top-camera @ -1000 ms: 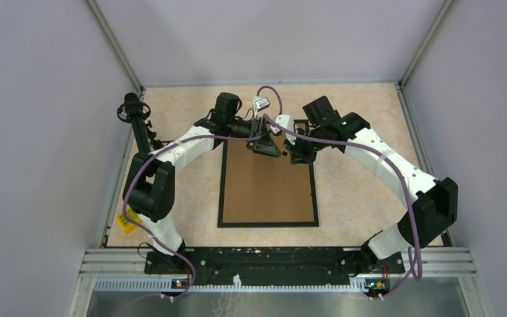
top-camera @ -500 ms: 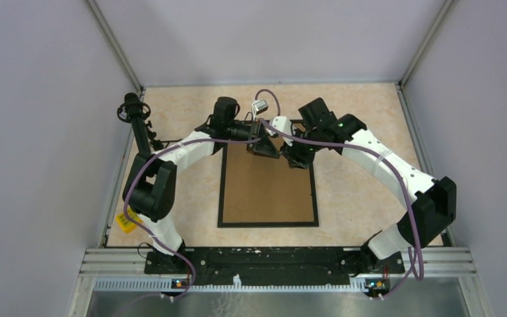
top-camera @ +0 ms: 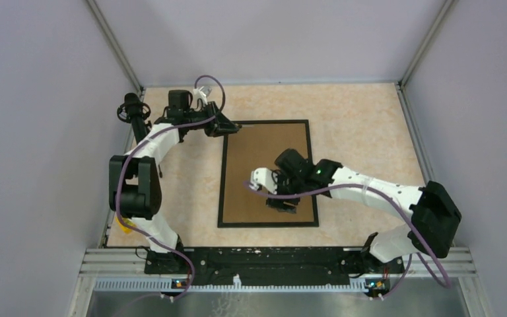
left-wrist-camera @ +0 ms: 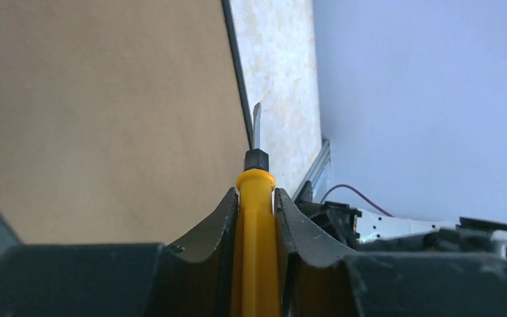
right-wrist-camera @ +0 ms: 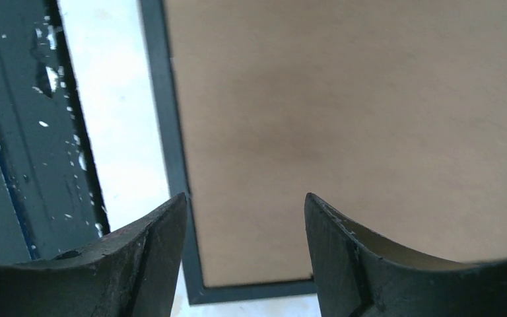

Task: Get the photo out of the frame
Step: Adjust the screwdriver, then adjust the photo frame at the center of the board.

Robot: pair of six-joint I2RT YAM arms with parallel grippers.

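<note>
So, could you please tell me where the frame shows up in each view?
Top external: frame lies back-up at the centre of the table.
Left wrist: its brown back fills the upper left, black border running towards the screwdriver tip.
Right wrist: its back fills the upper right, a corner at bottom left.
Shared landmark: the black border against the pale table.

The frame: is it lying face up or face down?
Face down: the frame lies flat with its brown backing board facing up.

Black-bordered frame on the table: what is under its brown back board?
The thin black rectangular frame shows only its brown fibreboard back. Anything beneath is covered; no photo is visible.
</note>
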